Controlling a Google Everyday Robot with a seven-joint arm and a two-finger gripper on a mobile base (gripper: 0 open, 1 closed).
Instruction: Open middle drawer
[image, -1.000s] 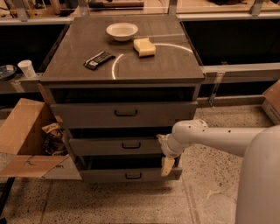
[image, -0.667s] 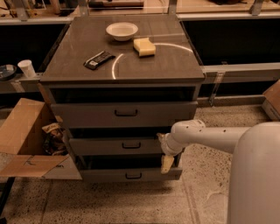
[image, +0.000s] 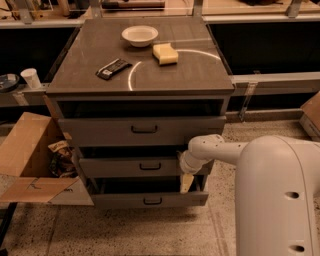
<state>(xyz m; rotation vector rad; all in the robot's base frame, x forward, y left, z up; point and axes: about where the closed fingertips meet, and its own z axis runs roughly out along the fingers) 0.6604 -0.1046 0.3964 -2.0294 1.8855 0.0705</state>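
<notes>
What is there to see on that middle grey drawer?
The wide grey middle drawer has a flat front panel with a small black bar handle at its centre. It sits between a taller grey drawer and a slimmer grey drawer, a dark gap above it. The robot's pale hand hangs at its right end; contact unclear.

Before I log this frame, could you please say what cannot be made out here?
Camera view:
- The gripper, at the middle drawer's right end: its contact is hidden by the wrist.
- Middle drawer's inside: hidden by the top drawer.
- The box's contents: too small to name.
</notes>
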